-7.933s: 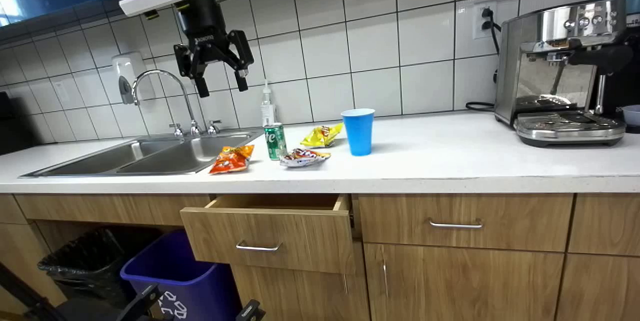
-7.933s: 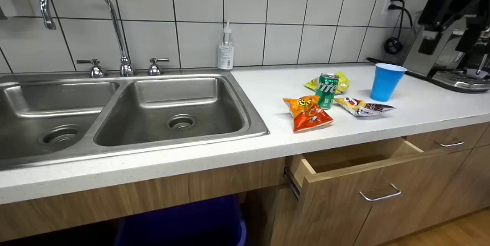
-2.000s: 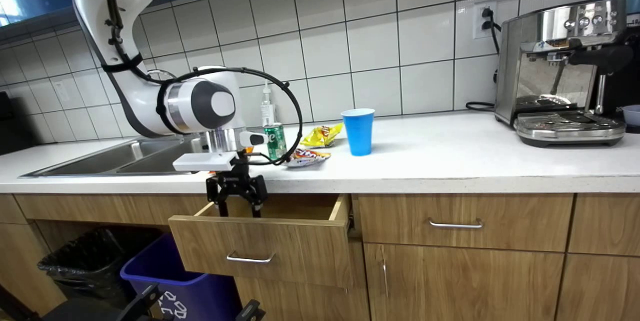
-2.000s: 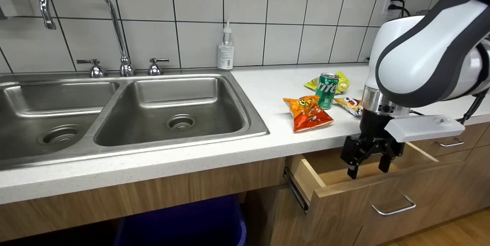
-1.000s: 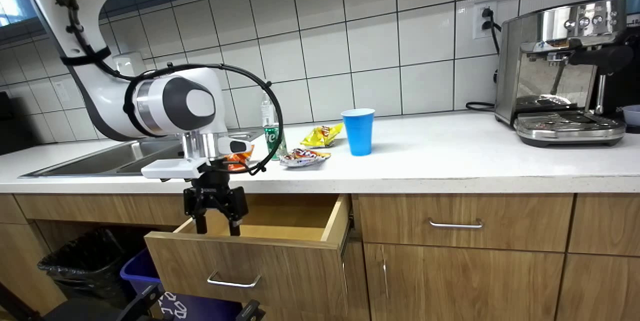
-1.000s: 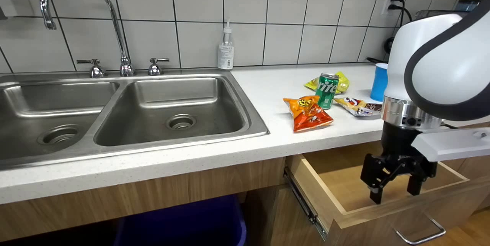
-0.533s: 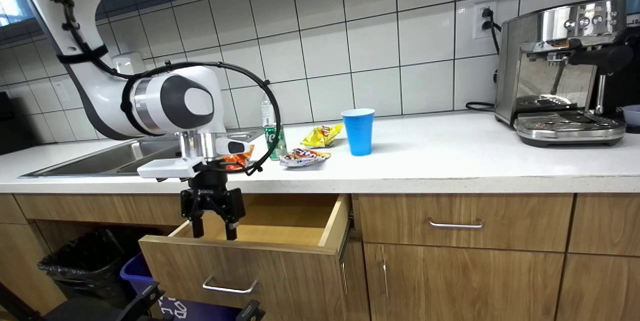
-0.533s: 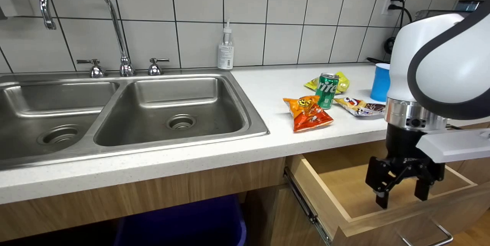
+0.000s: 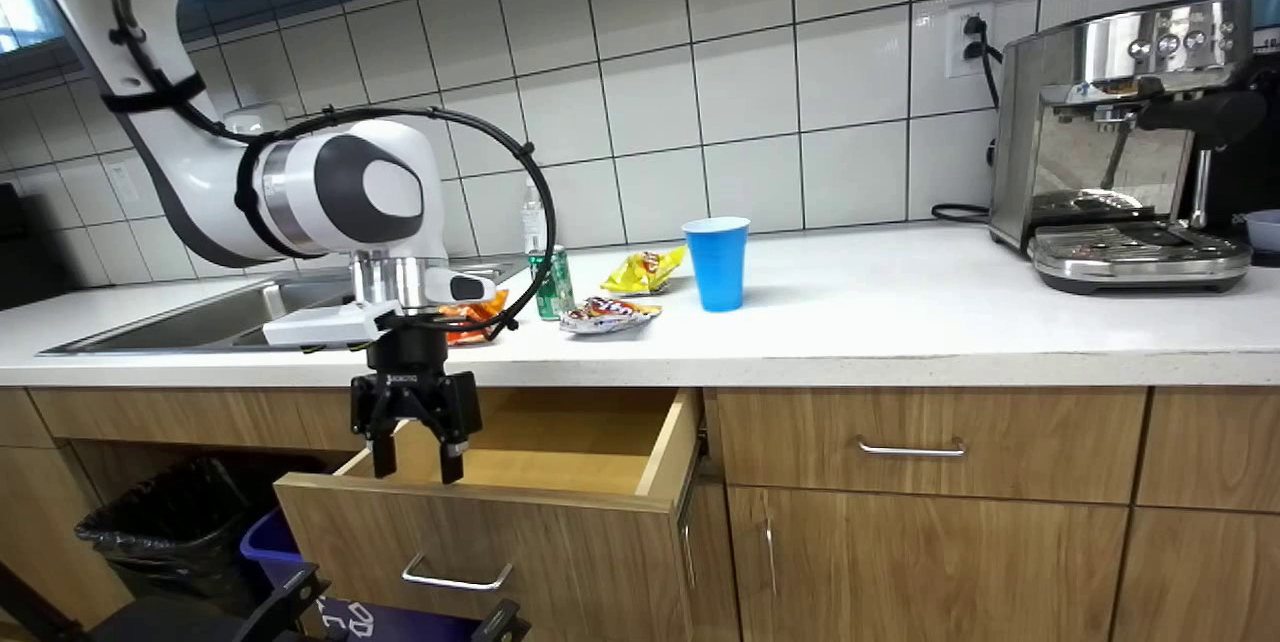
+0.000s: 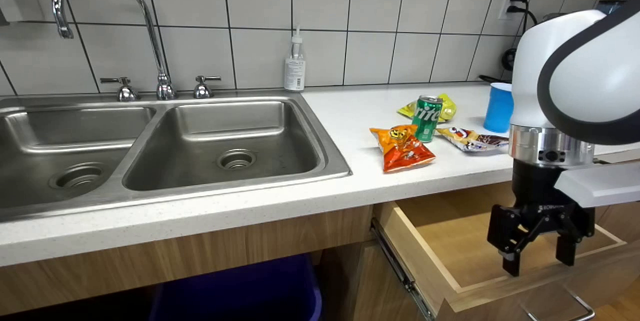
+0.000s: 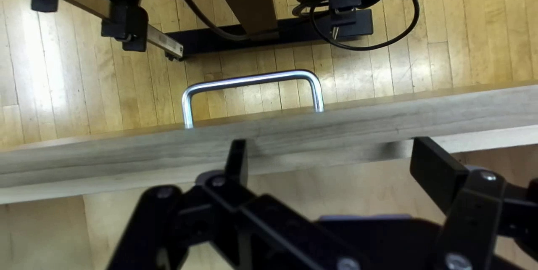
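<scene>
The claw (image 9: 418, 462) hung with its fingers parted, nothing between them; the drawer (image 9: 560, 542) stood out just below it, the long front edge running roughly along the fingers' spread; the handle (image 11: 252, 79) lay beyond that edge; whether claw and drawer touched was unclear.

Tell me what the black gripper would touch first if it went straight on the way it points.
Probably the drawer's front edge, which the open gripper points down towards; depth is unclear, so it might instead pass just inside and meet the drawer's bottom.
</scene>
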Controlling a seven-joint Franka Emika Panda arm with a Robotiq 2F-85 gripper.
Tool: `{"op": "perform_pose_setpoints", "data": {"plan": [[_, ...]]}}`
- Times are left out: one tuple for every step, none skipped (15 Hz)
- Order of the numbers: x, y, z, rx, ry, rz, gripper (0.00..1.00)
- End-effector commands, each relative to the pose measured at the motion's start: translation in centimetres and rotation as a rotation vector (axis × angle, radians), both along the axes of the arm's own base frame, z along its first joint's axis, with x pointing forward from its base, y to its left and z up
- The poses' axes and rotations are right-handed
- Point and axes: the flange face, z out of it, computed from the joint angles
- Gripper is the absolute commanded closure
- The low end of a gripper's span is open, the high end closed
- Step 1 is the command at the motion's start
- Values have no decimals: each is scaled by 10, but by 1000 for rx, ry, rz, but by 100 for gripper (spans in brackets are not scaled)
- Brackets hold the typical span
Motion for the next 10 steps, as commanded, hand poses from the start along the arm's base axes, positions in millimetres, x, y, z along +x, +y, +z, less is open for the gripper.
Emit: {"op": "perform_pose_setpoints", "data": {"plan": [[-8, 2, 14, -22, 25, -13, 0], [-6, 1, 17, -26, 22, -13, 0], [-3, 1, 25, -25, 11, -14, 0], [0, 2, 31, -25, -1, -13, 0], [5, 3, 41, -24, -14, -9, 0], [9, 4, 50, -23, -28, -6, 0], [14, 5, 60, -23, -44, -3, 0], [18, 7, 70, -24, -61, 1, 0], [24, 8, 81, -23, -81, 4, 0], [30, 9, 91, -24, -99, 6, 0]]}}
